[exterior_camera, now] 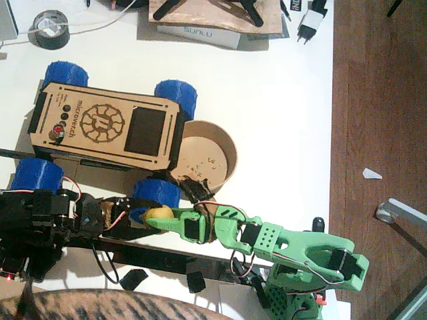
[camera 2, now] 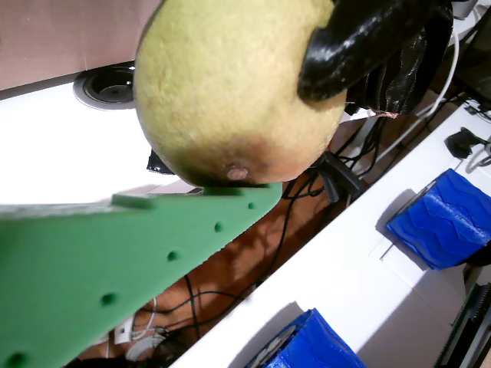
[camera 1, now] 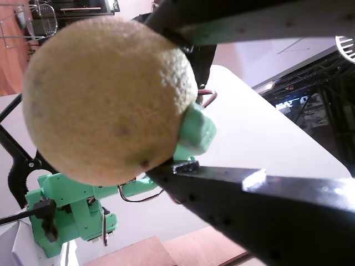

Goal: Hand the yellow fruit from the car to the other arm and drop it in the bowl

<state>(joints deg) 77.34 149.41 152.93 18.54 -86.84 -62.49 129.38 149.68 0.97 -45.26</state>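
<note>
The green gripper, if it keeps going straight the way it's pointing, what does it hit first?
The lemon is already at the tip of the green gripper. Straight beyond it is the black gripper, clamped on the fruit's other side, then probably that arm's body.

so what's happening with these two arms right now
A handover is under way. The black left arm's hand is shut on the yellow fruit, just in front of the car. The green right arm's hand has reached the same fruit; in a wrist view its green finger touches the fruit's underside, and the black fingers pinch it in another. The bowl beside the car holds no fruit.
</note>
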